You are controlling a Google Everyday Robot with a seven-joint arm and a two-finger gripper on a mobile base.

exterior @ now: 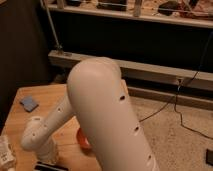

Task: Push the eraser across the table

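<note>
The eraser is a flat black block on the light wooden table, cut off by the bottom edge of the camera view. My gripper is at the end of the white arm, low at the bottom left, right over or against the eraser. My wrist is above the gripper's tip. My big white upper arm fills the middle of the view.
An orange bowl sits on the table to the right of the gripper, mostly hidden by my arm. A small blue piece lies near the table's left edge. A white object stands at the bottom left. Cables cross the floor on the right.
</note>
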